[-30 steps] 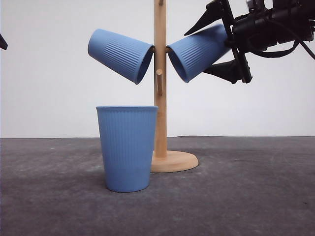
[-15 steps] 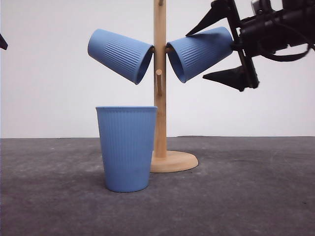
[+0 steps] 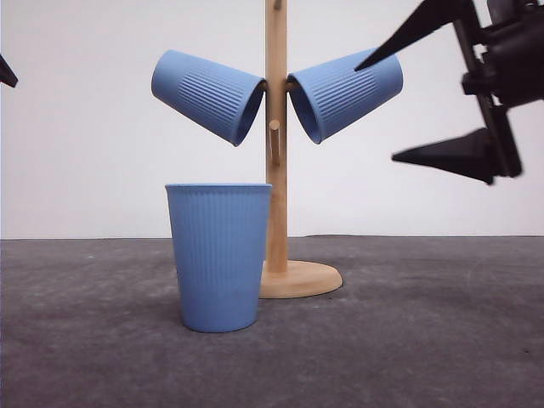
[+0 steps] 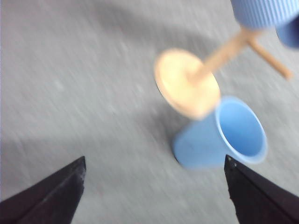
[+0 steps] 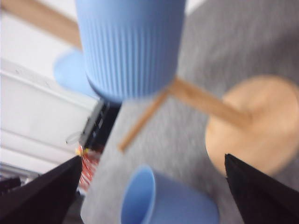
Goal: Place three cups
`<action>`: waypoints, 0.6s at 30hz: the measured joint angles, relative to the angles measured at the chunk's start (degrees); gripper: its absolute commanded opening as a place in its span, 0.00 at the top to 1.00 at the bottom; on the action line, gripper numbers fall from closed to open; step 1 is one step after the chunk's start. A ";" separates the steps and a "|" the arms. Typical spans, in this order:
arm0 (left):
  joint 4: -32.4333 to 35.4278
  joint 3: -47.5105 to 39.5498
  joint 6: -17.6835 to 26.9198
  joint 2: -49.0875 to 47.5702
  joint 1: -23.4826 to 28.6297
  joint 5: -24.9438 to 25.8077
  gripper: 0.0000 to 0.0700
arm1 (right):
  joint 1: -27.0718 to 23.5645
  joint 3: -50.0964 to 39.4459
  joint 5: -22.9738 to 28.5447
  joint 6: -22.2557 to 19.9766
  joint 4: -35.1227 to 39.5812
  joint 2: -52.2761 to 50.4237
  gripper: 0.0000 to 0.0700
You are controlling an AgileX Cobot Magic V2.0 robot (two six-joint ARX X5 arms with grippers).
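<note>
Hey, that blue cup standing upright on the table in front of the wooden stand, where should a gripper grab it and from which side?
Probably the ribbed wall of the upright cup, around mid-height, fingers on opposite sides. It stands mouth up and tapers toward the bottom, so a level pinch should hold. Come from the robot's left or the front: the wooden stand sits close behind its right edge, blocking that side. The open left gripper looks nearest.

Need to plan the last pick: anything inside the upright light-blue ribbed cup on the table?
In the left wrist view, the upright light-blue ribbed cup looks empty along its visible inner wall; its floor is blurred and partly hidden. The round wooden stand base sits behind it.
</note>
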 measured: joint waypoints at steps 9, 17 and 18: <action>-2.34 2.08 -1.43 9.98 -3.12 3.04 0.21 | 0.00 0.01 5.02 -15.28 -31.90 -12.62 0.12; -1.79 10.41 -1.95 21.71 -10.04 -1.83 0.21 | 0.00 0.01 13.25 -27.30 -52.02 -22.60 0.12; -1.81 11.33 -2.09 23.26 -10.87 -2.21 0.21 | 0.00 0.01 14.04 -28.14 -53.33 -23.62 0.12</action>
